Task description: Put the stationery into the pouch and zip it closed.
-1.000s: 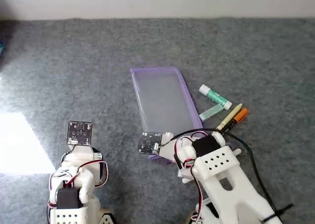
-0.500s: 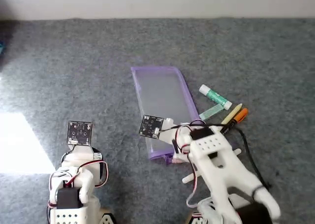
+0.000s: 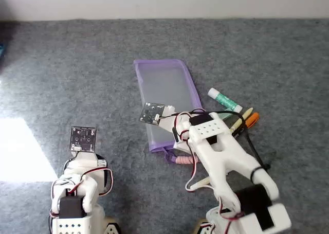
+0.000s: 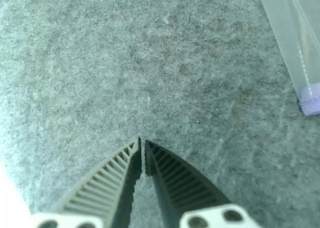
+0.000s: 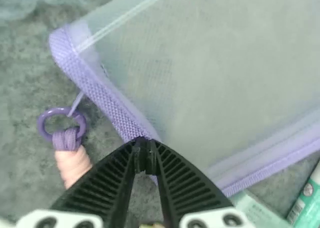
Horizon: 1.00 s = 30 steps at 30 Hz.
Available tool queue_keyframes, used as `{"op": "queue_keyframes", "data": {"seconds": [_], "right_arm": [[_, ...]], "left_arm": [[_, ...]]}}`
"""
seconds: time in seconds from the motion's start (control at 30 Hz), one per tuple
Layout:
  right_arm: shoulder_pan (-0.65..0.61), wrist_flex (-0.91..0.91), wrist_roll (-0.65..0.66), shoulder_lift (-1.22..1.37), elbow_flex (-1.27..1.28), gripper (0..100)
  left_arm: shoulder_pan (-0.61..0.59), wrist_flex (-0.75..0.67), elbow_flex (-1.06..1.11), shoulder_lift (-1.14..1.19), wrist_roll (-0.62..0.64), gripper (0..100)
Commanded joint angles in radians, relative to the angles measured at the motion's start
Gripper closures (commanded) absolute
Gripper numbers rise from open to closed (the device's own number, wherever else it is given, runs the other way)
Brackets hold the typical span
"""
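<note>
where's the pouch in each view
High view: the pouch lies near the centre, beside the pens.
Left wrist view: a strip of the pouch at the picture's edge, well apart from the left gripper.
Right wrist view: the pouch is directly ahead of the right gripper, which pinches its edge.
Shared landmark: its purple trim.

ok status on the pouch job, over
Left gripper shut, over bare mat. Right gripper shut on pouch hem. Glue stick and pens outside, beside pouch.

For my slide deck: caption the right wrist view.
Right claw pinching the purple edge of the pouch, zipper pull nearby.
</note>
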Motion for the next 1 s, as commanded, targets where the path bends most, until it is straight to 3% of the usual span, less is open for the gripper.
{"op": "queue_keyframes", "data": {"seconds": [0.0,0.1,0.27,0.5,0.7,0.97], "right_arm": [[-0.013,0.186,-0.020,-0.143,-0.049,97.9],[-0.022,0.340,-0.020,-0.239,-0.049,95.4],[-0.059,0.447,-0.020,-0.271,-0.046,76.5],[-0.140,0.407,-0.020,-0.160,-0.044,78.9],[-0.088,0.260,-0.017,0.002,-0.051,78.9],[-0.074,0.246,-0.017,0.105,-0.051,79.0]], "left_arm": [[0.002,0.003,-0.008,-0.011,-0.009,99],[0.002,0.003,-0.008,-0.011,-0.009,99],[0.002,0.003,-0.008,-0.011,-0.009,99],[0.002,0.003,-0.008,-0.011,-0.009,99],[0.002,0.003,-0.008,-0.011,-0.009,99],[0.002,0.003,-0.008,-0.011,-0.009,99]]}}
